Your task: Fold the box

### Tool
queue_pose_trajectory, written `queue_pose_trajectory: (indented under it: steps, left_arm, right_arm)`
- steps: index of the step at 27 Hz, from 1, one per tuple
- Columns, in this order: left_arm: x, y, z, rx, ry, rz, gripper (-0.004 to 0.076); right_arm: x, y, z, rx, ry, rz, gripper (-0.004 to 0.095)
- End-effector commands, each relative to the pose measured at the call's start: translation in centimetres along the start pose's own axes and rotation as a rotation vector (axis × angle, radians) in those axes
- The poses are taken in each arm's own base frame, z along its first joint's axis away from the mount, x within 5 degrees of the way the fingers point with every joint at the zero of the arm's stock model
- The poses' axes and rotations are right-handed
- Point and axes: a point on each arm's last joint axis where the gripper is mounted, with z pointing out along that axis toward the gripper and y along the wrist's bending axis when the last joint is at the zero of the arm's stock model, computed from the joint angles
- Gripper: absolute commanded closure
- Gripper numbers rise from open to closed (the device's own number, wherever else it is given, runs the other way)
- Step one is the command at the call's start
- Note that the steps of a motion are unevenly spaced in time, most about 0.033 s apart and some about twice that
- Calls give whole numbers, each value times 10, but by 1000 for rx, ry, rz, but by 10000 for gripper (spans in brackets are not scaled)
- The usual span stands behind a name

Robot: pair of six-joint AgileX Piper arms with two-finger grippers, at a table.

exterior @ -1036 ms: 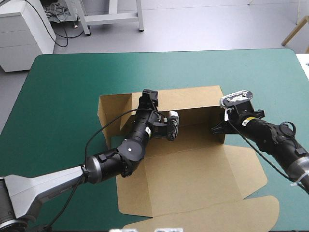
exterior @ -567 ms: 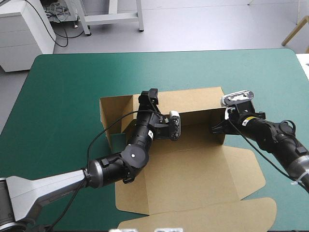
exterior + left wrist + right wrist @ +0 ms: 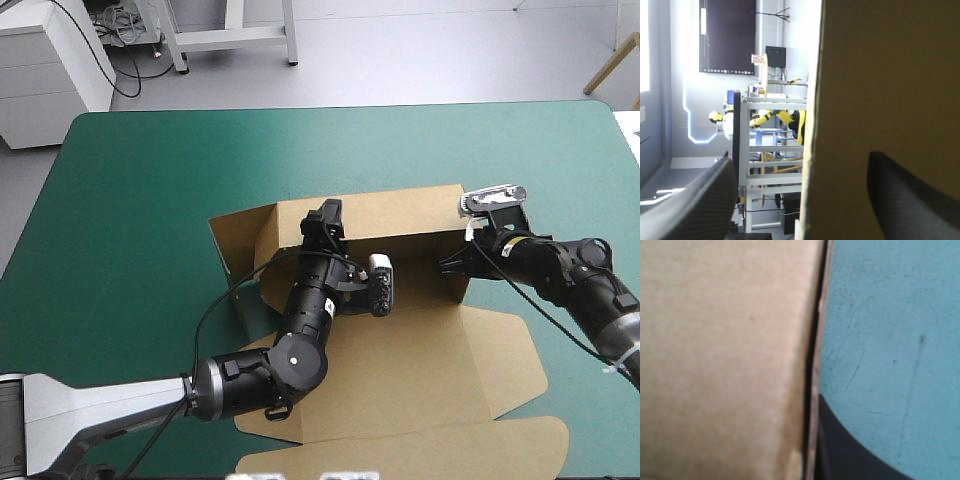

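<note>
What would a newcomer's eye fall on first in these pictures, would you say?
The brown box lies on the table, its far wall raised. The left gripper has open fingers at that wall's top edge. The right gripper is shut on the wall's right end.

Beyond the teal-green table cover [image 3: 140, 170] lies pale grey floor [image 3: 430, 50]; a white drawer cabinet [image 3: 45, 75] stands far left (black cables [image 3: 122, 28] beside it).

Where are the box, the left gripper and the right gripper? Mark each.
box [image 3: 420, 350], high view, flat near panel.
left gripper [image 3: 326, 220], high view, fingertips at far wall.
right gripper [image 3: 450, 266], high view, fingertips at right wall.
</note>
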Motion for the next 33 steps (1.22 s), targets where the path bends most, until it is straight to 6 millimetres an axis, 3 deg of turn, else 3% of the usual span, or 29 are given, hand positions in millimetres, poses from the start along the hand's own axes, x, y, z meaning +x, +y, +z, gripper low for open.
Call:
queue_pose_trajectory:
  steps: [1,4,6,9,16,24,29,33]
  left_arm:
    - [-14,30,-20,-156,-63,8,236]
    - [-22,40,-36,-175,-116,-14,251]
    - [-22,50,-45,-193,-138,-42,251]
    - [-19,65,-63,-229,-159,-88,251]
    - [4,100,-86,-299,-169,-193,260]
    - [64,142,-85,-409,-17,-328,451]
    - [115,154,-72,-381,163,-473,720]
    - [153,157,-65,-331,272,-623,725]
  right_arm:
    - [-16,0,-17,0,-39,24,907]
    - [-34,-1,-27,4,-29,59,908]
    - [-45,-3,-20,19,47,57,908]
    - [-58,-4,5,10,174,69,908]
    - [-91,-8,50,0,273,76,908]
    - [-126,-13,100,-6,357,96,908]
    - [-132,-12,124,-27,382,141,908]
    - [-132,-16,125,10,384,85,899]
